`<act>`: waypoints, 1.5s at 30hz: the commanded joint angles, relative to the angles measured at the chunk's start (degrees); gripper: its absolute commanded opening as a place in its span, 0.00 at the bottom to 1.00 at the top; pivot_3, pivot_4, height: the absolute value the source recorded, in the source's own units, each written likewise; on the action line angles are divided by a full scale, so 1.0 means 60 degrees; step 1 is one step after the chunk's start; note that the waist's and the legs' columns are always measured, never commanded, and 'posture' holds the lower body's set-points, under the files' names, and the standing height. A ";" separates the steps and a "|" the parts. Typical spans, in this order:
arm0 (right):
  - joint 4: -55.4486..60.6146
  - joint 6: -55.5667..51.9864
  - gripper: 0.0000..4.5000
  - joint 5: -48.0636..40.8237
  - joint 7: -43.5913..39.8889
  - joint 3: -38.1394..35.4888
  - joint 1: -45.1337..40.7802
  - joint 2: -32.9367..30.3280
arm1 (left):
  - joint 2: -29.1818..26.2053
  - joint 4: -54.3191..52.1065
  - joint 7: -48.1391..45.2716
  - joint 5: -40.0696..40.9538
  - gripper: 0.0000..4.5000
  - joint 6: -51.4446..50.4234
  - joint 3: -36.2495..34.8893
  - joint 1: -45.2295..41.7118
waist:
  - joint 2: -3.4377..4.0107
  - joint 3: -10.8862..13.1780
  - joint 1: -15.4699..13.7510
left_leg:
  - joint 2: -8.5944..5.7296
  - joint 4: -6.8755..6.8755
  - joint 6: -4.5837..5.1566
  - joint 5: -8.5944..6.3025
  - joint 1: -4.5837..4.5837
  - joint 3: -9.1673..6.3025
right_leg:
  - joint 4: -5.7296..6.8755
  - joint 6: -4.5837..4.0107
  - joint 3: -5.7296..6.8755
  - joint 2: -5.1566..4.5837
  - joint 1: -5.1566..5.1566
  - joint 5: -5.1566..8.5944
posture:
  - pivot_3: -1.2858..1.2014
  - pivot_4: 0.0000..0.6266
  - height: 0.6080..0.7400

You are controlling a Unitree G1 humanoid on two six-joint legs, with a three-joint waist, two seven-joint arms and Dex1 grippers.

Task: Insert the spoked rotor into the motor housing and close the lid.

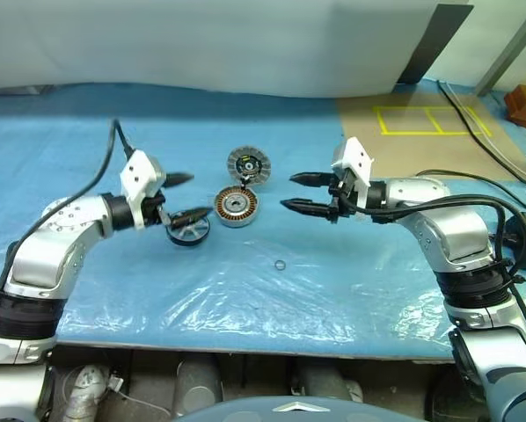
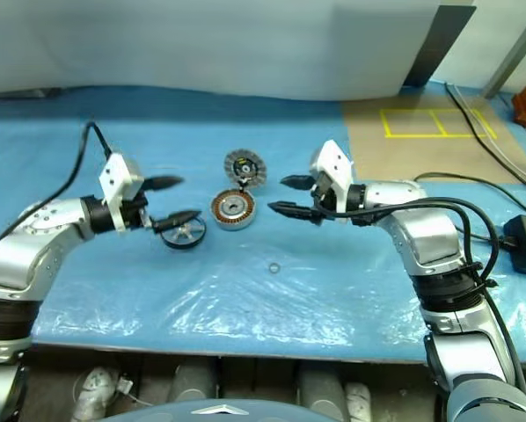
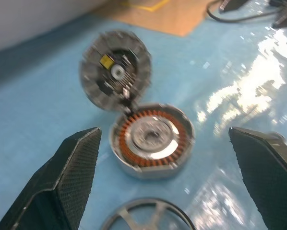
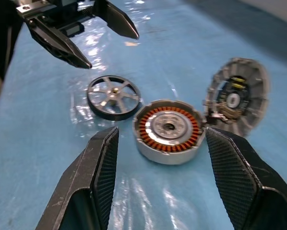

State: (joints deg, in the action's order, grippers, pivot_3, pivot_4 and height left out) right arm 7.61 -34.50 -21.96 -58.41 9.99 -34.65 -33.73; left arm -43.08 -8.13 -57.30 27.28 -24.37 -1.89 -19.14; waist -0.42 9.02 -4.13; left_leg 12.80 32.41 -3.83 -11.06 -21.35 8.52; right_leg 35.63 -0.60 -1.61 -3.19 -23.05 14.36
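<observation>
The two eye views look from the head forward and down across the blue-covered table (image 1: 87, 132), from its near edge to the wall behind, at a middling distance. They share almost the whole scene, one shifted slightly sideways from the other. The left wrist view sits low and close behind the left gripper (image 3: 165, 177), facing the motor housing (image 3: 150, 139) and the upright lid (image 3: 114, 72). The right wrist view looks from the opposite side, equally close, over the right gripper (image 4: 160, 167). Both wrist views share the motor housing, the lid and the spoked rotor (image 4: 113, 96).
</observation>
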 commanded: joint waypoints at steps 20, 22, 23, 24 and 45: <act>-0.2333 0.2532 0.67 0.2186 -0.0759 0.1503 -0.1447 0.1229 | 0.0142 0.1665 -0.1316 -0.0743 1.00 0.1851 -0.0079 -0.0093 | -0.0001 0.0000 0.0051 | 0.0005 0.0040 0.0011 0.0006 -0.0001 0.0000 | 0.0034 -0.0014 0.0004 -0.0013 0.0001 -0.0011 | 0.52 0.24 1.00; -0.2713 0.2708 0.67 0.2453 -0.0862 0.1685 -0.1790 0.1305 | 0.0121 0.1743 -0.1360 -0.0742 1.00 0.1860 -0.0145 -0.0071 | -0.0001 0.0000 0.0053 | 0.0007 0.0040 0.0011 0.0007 -0.0002 0.0000 | 0.0034 -0.0016 0.0004 -0.0011 -0.0002 -0.0012 | 0.52 0.24 1.00; -0.2966 0.2806 0.67 0.2604 -0.0922 0.1803 -0.2025 0.1373 | 0.0120 0.1770 -0.1336 -0.0780 1.00 0.1893 -0.0168 -0.0050 | -0.0001 0.0000 0.0054 | 0.0007 0.0040 0.0011 0.0007 -0.0002 0.0001 | 0.0036 -0.0016 0.0003 -0.0011 -0.0003 -0.0012 | 0.52 0.24 1.00; -0.3159 0.2892 0.67 0.2709 -0.0973 0.1879 -0.2190 0.1419 | 0.0124 0.1784 -0.1312 -0.0814 1.00 0.1916 -0.0175 -0.0038 | -0.0001 0.0000 0.0051 | 0.0006 0.0041 0.0011 0.0007 -0.0003 0.0001 | 0.0037 -0.0017 0.0004 -0.0011 -0.0004 -0.0012 | 0.52 0.24 1.00; -1.0751 0.7319 0.67 0.5461 -0.1597 0.3102 -0.5686 0.3802 | 0.0840 -0.0039 0.0215 -0.0752 1.00 0.1673 -0.0418 0.1710 | -0.0003 -0.0001 0.0079 | 0.0030 0.0087 0.0022 0.0011 -0.0074 -0.0004 | 0.0063 -0.0037 0.0034 -0.0013 -0.0054 -0.0017 | 0.52 0.24 1.00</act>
State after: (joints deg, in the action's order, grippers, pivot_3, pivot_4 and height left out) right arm -55.61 7.28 10.21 -68.46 29.50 -66.79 -11.41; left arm -37.99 -5.57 -56.62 21.77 -14.23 -2.81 -9.24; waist -0.44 9.01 -3.66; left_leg 12.99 32.96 -3.70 -10.99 -21.80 8.49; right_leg 36.04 -0.85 -1.41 -3.27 -23.39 14.27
